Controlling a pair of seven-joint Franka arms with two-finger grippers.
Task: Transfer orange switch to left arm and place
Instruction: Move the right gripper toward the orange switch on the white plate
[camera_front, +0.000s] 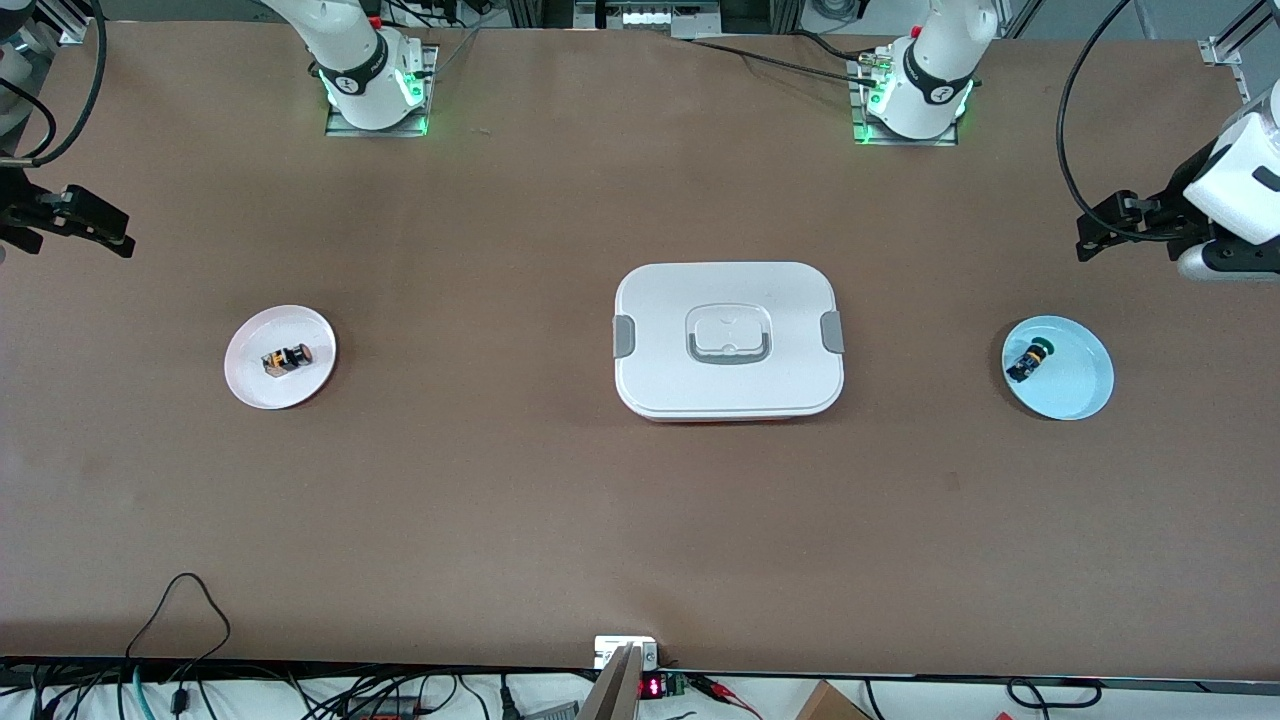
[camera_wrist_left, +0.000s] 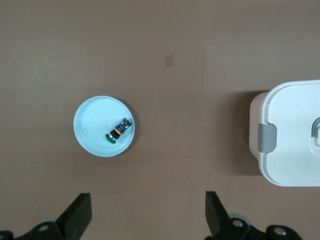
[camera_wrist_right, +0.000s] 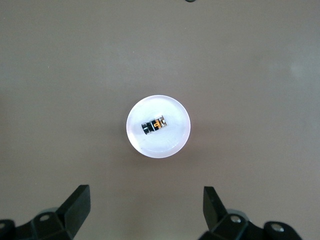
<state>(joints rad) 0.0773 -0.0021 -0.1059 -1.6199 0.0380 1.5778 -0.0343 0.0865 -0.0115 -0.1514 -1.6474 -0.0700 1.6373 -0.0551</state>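
Observation:
The orange switch (camera_front: 287, 358) lies on a pale pink plate (camera_front: 255, 385) toward the right arm's end of the table. In the right wrist view the switch (camera_wrist_right: 155, 125) rests mid-plate (camera_wrist_right: 160, 145). My right gripper (camera_wrist_right: 145, 192) hangs high above the table beside that plate, open and holding nothing; the front view shows it (camera_front: 122, 238) at the table's end. The white lidded box (camera_front: 728, 340) stands at the table's middle, and its grey-clipped end (camera_wrist_left: 295, 135) shows in the left wrist view. My left gripper (camera_wrist_left: 147, 200) is open and holds nothing, up by the other end (camera_front: 1087, 242).
A light blue plate (camera_front: 1075, 385) toward the left arm's end holds a small blue-black part with a green cap (camera_front: 1028, 361); the left wrist view shows the plate (camera_wrist_left: 92, 132) and the part (camera_wrist_left: 119, 131). Cables and a small display line the table edge nearest the front camera.

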